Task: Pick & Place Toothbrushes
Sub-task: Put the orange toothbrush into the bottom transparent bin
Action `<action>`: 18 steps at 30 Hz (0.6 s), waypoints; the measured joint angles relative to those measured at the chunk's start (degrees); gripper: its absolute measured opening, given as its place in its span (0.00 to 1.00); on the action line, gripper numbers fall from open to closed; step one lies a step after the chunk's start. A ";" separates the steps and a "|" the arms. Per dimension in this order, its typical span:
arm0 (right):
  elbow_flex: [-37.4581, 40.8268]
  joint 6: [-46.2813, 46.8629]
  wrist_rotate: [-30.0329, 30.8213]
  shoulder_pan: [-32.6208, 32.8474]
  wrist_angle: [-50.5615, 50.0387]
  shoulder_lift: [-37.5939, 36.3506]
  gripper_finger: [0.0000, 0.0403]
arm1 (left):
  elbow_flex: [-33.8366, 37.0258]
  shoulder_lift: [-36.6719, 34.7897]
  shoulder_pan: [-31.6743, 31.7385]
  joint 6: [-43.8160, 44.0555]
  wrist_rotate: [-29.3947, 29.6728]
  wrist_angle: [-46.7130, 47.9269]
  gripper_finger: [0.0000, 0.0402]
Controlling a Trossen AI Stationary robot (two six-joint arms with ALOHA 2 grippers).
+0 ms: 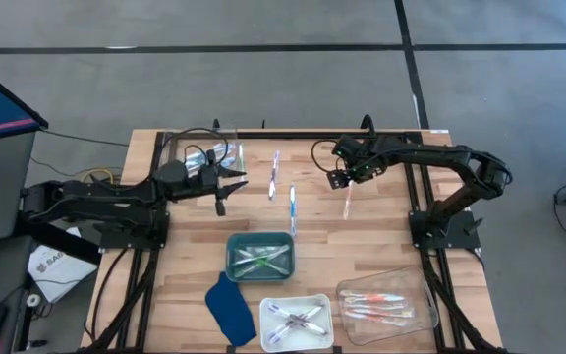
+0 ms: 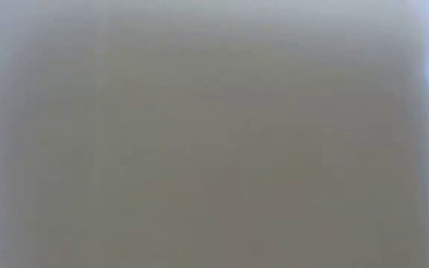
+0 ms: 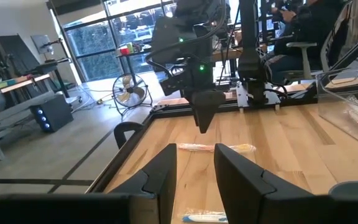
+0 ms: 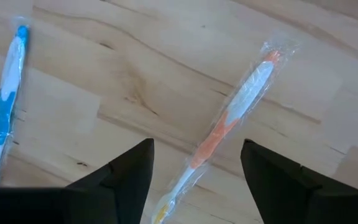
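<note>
Four wrapped toothbrushes lie flat on the wooden table: a green one, a purple one [image 1: 274,175], a blue one [image 1: 293,206] and an orange one [image 1: 347,202]. My right gripper [image 1: 343,180] hangs over the orange toothbrush [image 4: 229,124], pointing down. It is open, with a finger on either side of the handle and clear of it. The blue toothbrush [image 4: 5,106] lies off to one side. My left gripper [image 1: 232,192] is held level at the table's left, open and empty [image 3: 196,150], facing the right gripper [image 3: 204,112]. The low view shows only grey blur.
A green tray [image 1: 259,256], a white tray [image 1: 298,320] and a clear tray [image 1: 386,305] stand along the near side, each holding toothbrushes. A dark blue cloth [image 1: 229,307] lies beside the white tray. A clear container [image 1: 204,152] stands at the far left.
</note>
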State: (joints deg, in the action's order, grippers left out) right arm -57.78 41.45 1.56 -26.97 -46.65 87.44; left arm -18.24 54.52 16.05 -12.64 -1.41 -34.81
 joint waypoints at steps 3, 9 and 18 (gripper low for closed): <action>0.51 1.35 0.62 1.62 0.83 0.02 0.58 | 0.00 0.00 0.00 0.00 0.00 0.04 0.25; 1.07 3.19 1.49 6.28 1.25 0.02 0.58 | 0.00 0.00 0.00 0.02 0.00 0.09 0.25; 1.07 0.18 4.71 0.33 2.13 0.02 0.58 | 0.02 0.00 0.00 0.02 0.00 -0.09 0.25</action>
State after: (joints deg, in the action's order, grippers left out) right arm -56.71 41.63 6.27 -26.64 -44.51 87.46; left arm -18.22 54.52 16.05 -12.62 -1.41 -34.89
